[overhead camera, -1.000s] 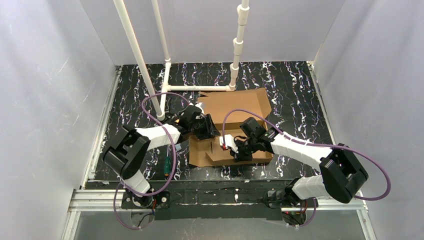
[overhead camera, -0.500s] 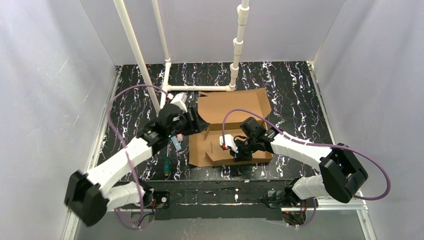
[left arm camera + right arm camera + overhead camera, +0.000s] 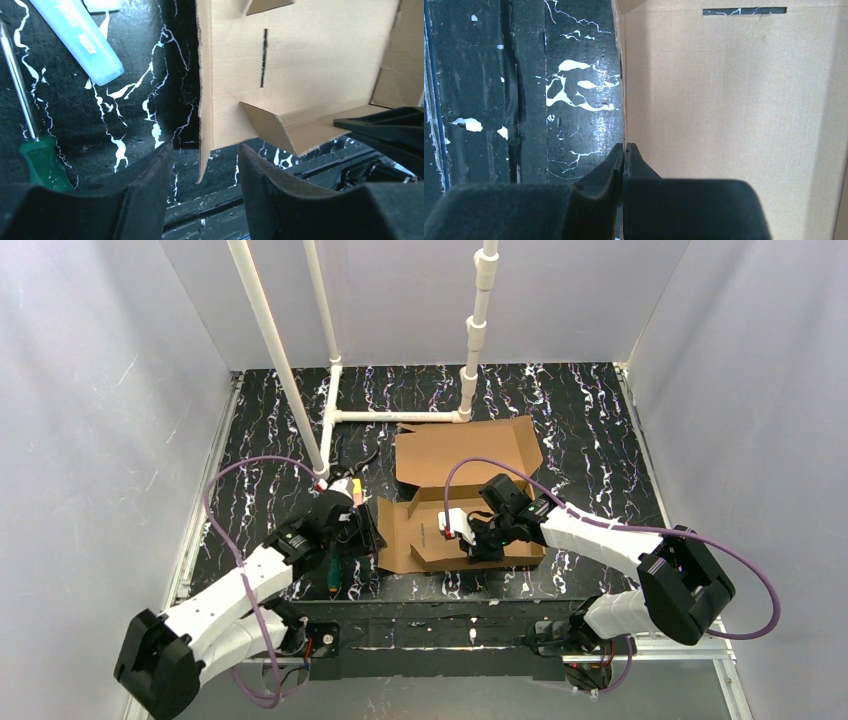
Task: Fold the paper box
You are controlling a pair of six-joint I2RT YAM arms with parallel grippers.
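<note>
The paper box is brown cardboard, partly folded, in the middle of the black marbled table. Its near part has raised walls and its far flap lies flat. My left gripper is open at the box's near left corner. In the left wrist view the raised left wall edge stands between the fingers of the left gripper, which do not touch it. My right gripper is shut on the box's near wall. In the right wrist view the right gripper pinches that cardboard edge.
A green-handled screwdriver lies left of the box; it also shows in the left wrist view, beside a teal tube. A white pipe frame stands behind the box. Grey walls enclose the table.
My left arm has swung from the box's far left corner back to its near left corner, gripper open. The right arm and the box have stayed put.
</note>
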